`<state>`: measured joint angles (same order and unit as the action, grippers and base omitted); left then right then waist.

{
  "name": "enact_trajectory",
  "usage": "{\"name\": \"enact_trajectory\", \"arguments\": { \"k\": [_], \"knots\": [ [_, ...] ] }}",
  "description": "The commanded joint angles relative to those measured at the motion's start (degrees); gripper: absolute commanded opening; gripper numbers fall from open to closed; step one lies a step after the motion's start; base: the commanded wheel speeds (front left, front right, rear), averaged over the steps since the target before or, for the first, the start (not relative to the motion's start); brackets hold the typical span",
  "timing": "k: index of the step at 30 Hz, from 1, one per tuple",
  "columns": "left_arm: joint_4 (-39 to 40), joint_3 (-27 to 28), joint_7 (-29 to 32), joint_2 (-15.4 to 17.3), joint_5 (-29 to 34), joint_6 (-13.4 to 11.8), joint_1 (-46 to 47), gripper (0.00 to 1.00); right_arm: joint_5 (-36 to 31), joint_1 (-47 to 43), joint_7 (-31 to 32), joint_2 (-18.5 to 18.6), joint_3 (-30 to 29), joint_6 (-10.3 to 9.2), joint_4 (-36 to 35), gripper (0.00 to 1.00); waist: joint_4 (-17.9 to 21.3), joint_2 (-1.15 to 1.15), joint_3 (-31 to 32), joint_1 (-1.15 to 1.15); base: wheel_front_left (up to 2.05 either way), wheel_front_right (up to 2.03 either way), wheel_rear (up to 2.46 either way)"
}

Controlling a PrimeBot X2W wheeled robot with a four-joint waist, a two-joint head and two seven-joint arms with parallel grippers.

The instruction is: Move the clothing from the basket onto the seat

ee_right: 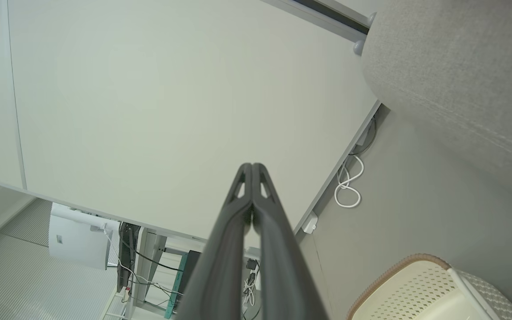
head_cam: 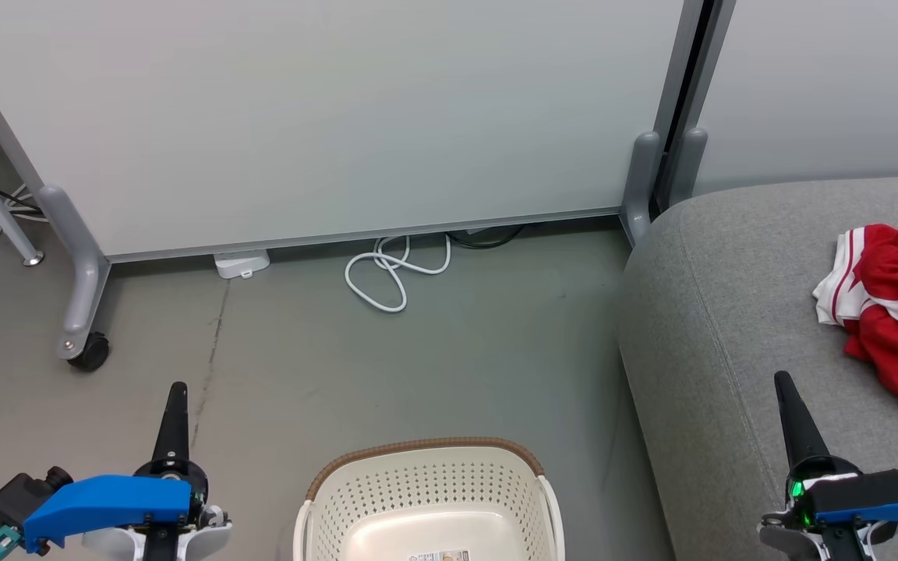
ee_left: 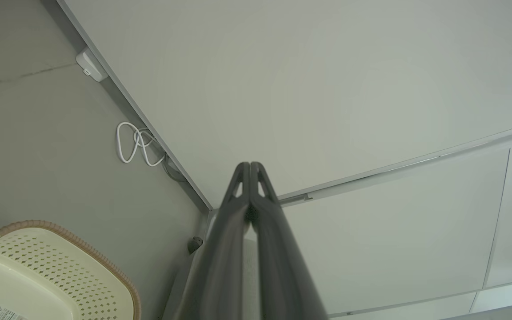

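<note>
step: we judge the carrying done or nearly so. the part of the basket (head_cam: 426,487) that we can see holds nothing but its label sticker, though its near end is cut off.
clothing: red and white clothing (head_cam: 897,304) lies crumpled on the seat (head_cam: 722,327), well right of the basket. we cannot tell if it is one garment or two.
left jaws: pressed together, empty, raised just left of the basket.
right jaws: pressed together, empty, right of the basket, over the seat.
next move: we would check the basket's hidden near end. if a garment lies there, we part one pair of jaws and reach in.
</note>
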<state>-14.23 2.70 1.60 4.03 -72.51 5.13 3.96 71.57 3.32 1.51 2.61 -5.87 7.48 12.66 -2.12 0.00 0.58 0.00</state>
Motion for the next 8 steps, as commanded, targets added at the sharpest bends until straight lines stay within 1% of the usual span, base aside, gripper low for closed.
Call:
{"name": "enact_trajectory", "arguments": {
  "k": [1, 8],
  "knots": [
    [0.46, 0.44, 0.49, 0.02, -1.75, 0.6, 1.43, 0.0, 2.0, 1.4, 0.49, 0.36, -0.15, 0.02, -0.08, 0.0, 0.1, 0.0, -0.03, 0.0, 0.0, 0.0, 0.0],
    [0.42, 1.24, 1.36, -0.21, -5.25, 0.94, 1.6, 0.0, 5.63, 1.75, 1.45, 0.37, -0.28, 0.03, 0.2, 0.0, 0.43, 0.0, -0.15, 0.0, 0.0, 0.0, 0.0]
  ]
}}
